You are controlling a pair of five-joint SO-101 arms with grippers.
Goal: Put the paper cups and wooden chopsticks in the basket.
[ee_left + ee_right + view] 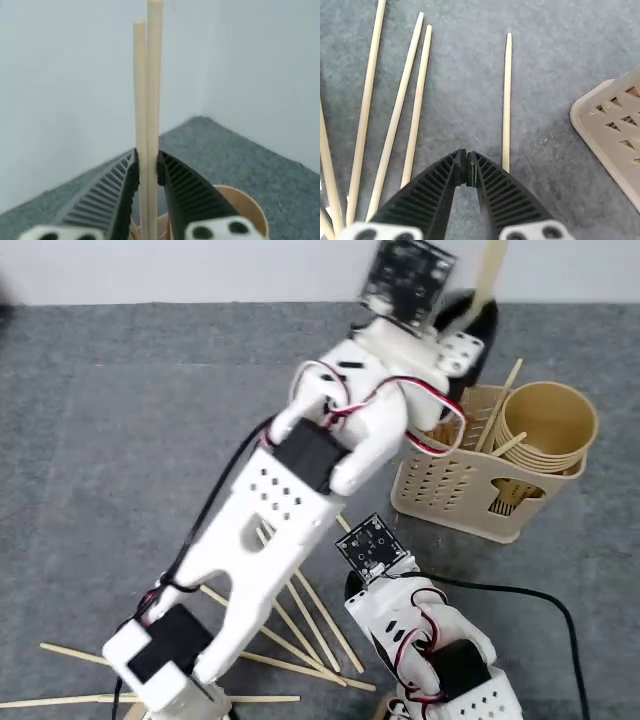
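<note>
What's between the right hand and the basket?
In the right wrist view, one chopstick beside the right hand, then bare carpet to the basket.

Legible text, numbers, signs: none in any of the 3 views;
Upper circuit board (408,278): pale specks on a dark face, too blurred to read;
Lower circuit board (374,546): pale specks on a dark face, too small to read
</note>
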